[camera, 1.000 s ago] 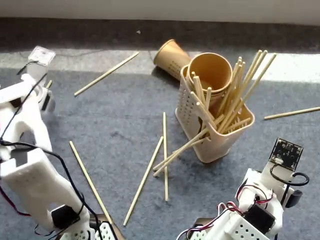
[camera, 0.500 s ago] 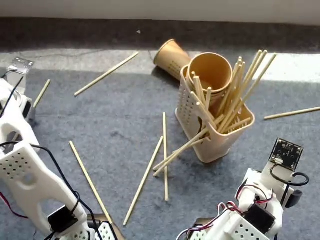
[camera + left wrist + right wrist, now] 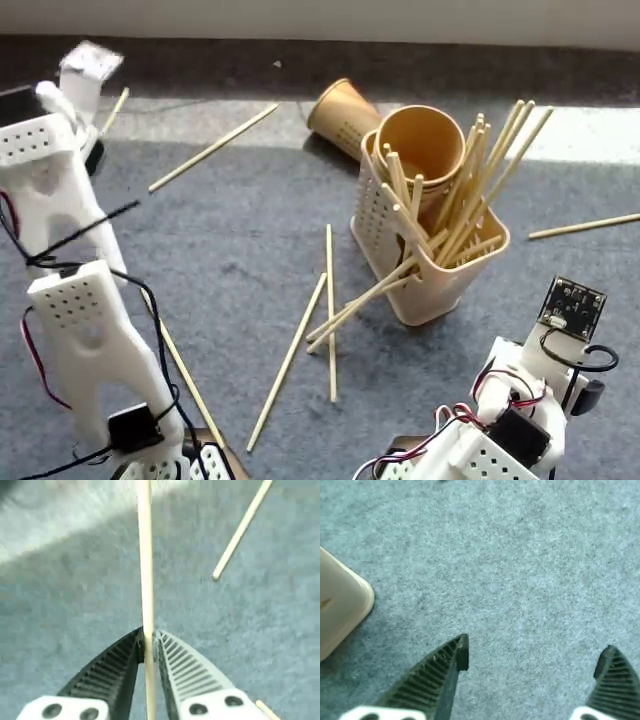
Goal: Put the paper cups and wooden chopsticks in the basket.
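Observation:
My left gripper (image 3: 148, 636) is shut on a wooden chopstick (image 3: 146, 570), which runs straight out past its fingertips above the carpet. In the high view this chopstick (image 3: 114, 108) shows beside the raised left arm (image 3: 55, 190) at the far left. The beige basket (image 3: 440, 285) stands right of centre with a bundle of chopsticks (image 3: 480, 180) and a paper cup (image 3: 420, 140) in it. A second paper cup (image 3: 340, 115) lies on its side behind the basket. My right gripper (image 3: 536, 652) is open over bare carpet, close to a corner of the basket (image 3: 340, 610).
Loose chopsticks lie on the grey carpet: one at the back left (image 3: 213, 148), two in the middle (image 3: 330, 310) (image 3: 288, 360), one by the left arm's base (image 3: 180, 365), one at the far right (image 3: 583, 226). Another (image 3: 360, 300) leans against the basket's front. The right arm (image 3: 540, 400) sits at the bottom right.
The left arm has risen and swung toward the far side, carrying the chopstick up from the carpet at the left. The right arm has not moved.

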